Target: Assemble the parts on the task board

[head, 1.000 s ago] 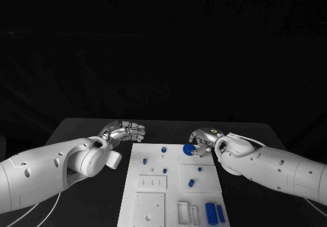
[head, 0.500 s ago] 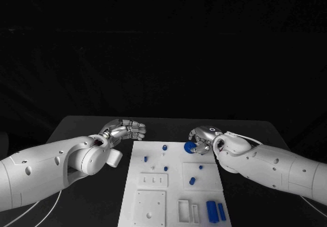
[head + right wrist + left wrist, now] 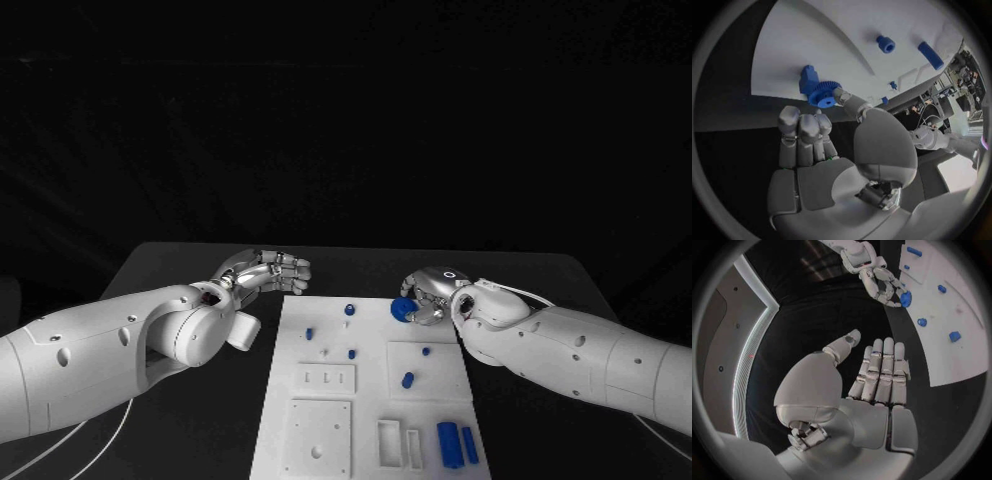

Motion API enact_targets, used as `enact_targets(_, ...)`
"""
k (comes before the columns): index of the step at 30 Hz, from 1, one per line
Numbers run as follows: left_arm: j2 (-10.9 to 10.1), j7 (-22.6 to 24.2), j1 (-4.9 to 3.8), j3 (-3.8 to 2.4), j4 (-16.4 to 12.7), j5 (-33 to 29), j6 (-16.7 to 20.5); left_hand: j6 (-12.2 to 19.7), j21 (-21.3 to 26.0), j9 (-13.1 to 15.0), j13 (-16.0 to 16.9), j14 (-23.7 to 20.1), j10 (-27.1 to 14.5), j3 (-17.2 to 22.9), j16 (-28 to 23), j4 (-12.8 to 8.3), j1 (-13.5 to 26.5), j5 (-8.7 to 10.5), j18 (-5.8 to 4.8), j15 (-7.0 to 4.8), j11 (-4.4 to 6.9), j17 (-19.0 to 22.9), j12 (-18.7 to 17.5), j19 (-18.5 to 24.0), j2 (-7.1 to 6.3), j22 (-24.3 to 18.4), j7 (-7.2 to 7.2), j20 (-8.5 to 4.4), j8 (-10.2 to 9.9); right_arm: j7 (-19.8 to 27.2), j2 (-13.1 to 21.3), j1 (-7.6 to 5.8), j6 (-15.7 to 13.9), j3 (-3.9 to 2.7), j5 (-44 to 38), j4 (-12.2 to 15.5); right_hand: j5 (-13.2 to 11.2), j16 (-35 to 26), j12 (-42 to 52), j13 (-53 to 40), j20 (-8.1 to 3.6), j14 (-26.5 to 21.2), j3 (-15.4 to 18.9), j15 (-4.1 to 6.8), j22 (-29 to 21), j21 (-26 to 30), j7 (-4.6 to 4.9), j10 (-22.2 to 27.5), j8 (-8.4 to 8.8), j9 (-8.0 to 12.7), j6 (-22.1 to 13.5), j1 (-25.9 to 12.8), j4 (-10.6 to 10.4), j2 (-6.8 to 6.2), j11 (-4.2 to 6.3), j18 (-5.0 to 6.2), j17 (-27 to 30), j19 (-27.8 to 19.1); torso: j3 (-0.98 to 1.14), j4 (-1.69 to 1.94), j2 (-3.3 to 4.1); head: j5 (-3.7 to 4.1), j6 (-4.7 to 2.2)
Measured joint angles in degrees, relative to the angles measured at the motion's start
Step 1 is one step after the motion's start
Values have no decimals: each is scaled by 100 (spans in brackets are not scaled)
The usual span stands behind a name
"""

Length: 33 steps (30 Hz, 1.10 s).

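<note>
Right hand [image 3: 433,300] grasping blue gear [image 3: 402,309] above task board [image 3: 325,420]; left hand [image 3: 267,272] released.

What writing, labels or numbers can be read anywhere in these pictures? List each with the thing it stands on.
None can be read.
The task board bears no print, only recesses and holes.
The blue gear held by the right hand carries no marking.
The left hand and both white arms show no lettering.
The small lit ring on the right wrist is a light, not a sign.

Blue parts [image 3: 408,379] dot the task board [image 3: 325,352] – bare table [image 3: 188,262] around
</note>
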<state>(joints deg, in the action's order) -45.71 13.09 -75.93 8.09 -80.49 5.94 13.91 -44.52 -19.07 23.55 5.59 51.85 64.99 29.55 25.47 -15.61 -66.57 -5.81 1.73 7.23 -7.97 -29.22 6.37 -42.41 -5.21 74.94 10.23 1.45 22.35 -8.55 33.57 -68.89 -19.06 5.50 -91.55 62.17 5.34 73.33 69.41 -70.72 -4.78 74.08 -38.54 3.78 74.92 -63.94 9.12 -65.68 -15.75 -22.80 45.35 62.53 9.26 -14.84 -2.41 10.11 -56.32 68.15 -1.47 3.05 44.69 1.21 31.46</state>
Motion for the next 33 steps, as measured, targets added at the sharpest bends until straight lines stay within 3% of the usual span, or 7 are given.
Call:
enact_targets(6, -1, -2, 0, 0, 2, 4, -5, 0, 0, 0, 0, 0, 0, 0, 0, 0, 0, 0, 0, 0, 0, 0, 0, 0, 0, 0, 0, 0, 0, 2, 2, 3, 34, 0, -2, -22, -45, 0, 0, 0, -7, 1, -93, 0, 0, -33, -17, 16, 0, -14, -2, 23, -41, 23, 16, 0, -11, -28, 0, 0, -3, -8, 15)
enact_targets(10, -1, -5, 0, 0, 3, 9, -7, 11, 0, 0, -5, 0, 0, 0, -22, 0, 0, 0, 0, 0, 0, -3, 0, 0, 0, -1, 11, 0, 0, 10, -12, 3, 77, 6, -2, -37, -153, -24, -1, 5, 7, 1, -251, 1, 0, -34, -72, 28, -86, -48, 119, 53, -86, 53, 29, 0, -28, -48, 0, -4, -5, -8, 20)
enact_targets(14, 5, -9, 0, 0, 3, 22, -9, 21, 0, -6, -7, 0, 0, 0, -22, 0, 0, 0, 0, 0, 0, -6, -22, 0, 0, -1, 21, 0, 0, 13, -54, -6, 118, 18, -12, -41, -167, -40, -33, 32, 19, -3, -315, 69, -1, -72, -127, 57, -164, -82, 263, 53, -103, 53, 58, 0, -29, -61, 0, -8, -7, -14, 28)
enact_targets(33, 17, -28, 0, 0, 7, 40, -20, 21, 0, -5, -6, 0, 0, 13, -22, -13, 0, 0, -1, 0, 0, -5, -22, 0, 0, -3, 21, 0, 0, -1, -100, -42, 302, 7, -108, -73, -201, -62, -67, 45, 30, 12, -289, 93, -1, -100, -177, 77, -221, -104, 345, -39, -129, 66, 79, -1, -63, -113, 2, -7, -5, -23, 83)
